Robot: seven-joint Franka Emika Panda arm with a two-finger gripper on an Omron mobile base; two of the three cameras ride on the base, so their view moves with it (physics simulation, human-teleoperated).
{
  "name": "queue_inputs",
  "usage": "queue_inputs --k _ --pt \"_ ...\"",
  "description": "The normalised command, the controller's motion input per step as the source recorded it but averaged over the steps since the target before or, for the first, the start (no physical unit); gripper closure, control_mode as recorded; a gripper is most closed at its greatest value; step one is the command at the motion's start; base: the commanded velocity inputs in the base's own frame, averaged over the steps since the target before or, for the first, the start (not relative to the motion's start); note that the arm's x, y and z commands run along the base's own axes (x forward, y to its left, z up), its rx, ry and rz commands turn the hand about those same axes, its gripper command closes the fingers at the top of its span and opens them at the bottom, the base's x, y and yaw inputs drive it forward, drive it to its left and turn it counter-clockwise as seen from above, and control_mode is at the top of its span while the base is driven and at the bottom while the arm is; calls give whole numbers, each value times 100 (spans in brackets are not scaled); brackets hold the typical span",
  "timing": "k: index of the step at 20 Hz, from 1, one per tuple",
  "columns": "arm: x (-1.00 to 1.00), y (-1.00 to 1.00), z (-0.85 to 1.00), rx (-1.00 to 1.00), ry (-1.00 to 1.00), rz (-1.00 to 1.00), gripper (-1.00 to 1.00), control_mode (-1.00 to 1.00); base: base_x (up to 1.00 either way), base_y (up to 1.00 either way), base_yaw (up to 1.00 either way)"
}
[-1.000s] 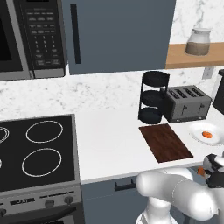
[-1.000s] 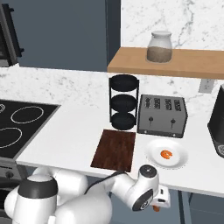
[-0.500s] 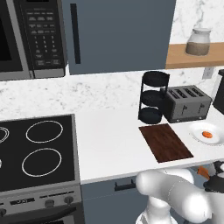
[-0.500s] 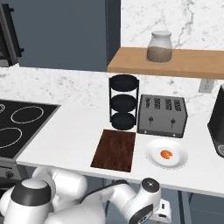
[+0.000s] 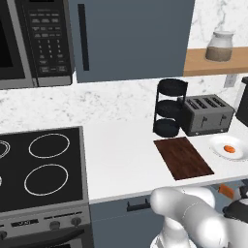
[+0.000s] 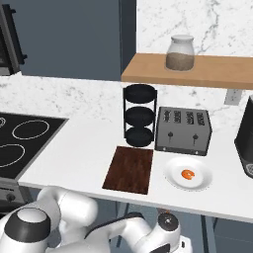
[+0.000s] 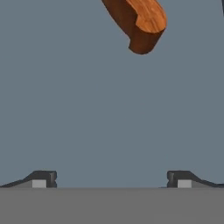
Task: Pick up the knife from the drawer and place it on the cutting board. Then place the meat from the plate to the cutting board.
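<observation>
On the counter's right end the cutting board (image 6: 129, 169) lies bare beside the plate (image 6: 202, 184) holding the meat (image 6: 188, 174), while below the front edge the gripper (image 7: 111, 179) – jaws wide, empty – hangs over the drawer (image 7: 78, 109) floor short of the knife (image 7: 139, 19) handle – closing here would likely catch nothing.

Left base view: you look from behind the arm's left, forward and down over the bench (image 5: 121, 150), from a middle distance.
Right base view: you look from behind its right, at the same stretch.
Shared: both show you the cutting board (image 5: 183, 157), plate (image 6: 174, 179) and toaster (image 6: 183, 130).
Hand view: you sit close above the drawer floor (image 7: 87, 113), the knife (image 7: 139, 22) handle's end near the top edge.
</observation>
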Motion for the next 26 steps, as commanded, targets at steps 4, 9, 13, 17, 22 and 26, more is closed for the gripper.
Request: queue_inputs --k 4,9,13,17,22,26 --pt "-5 -1 27 0 0 0 -100 -100 0 0 0" --pt "6 -1 97 -1 0 0 -100 -100 0 0 0" --pt "42 -15 100 0 0 1 -100 -100 0 0 0" --pt "81 -43 51 1 0 3 -100 -100 0 0 0" --pt "84 -52 -3 -7 -1 10 -100 -100 0 0 0" --pt "-4 -21 -57 -1 -15 12 -100 -100 0 0 0"
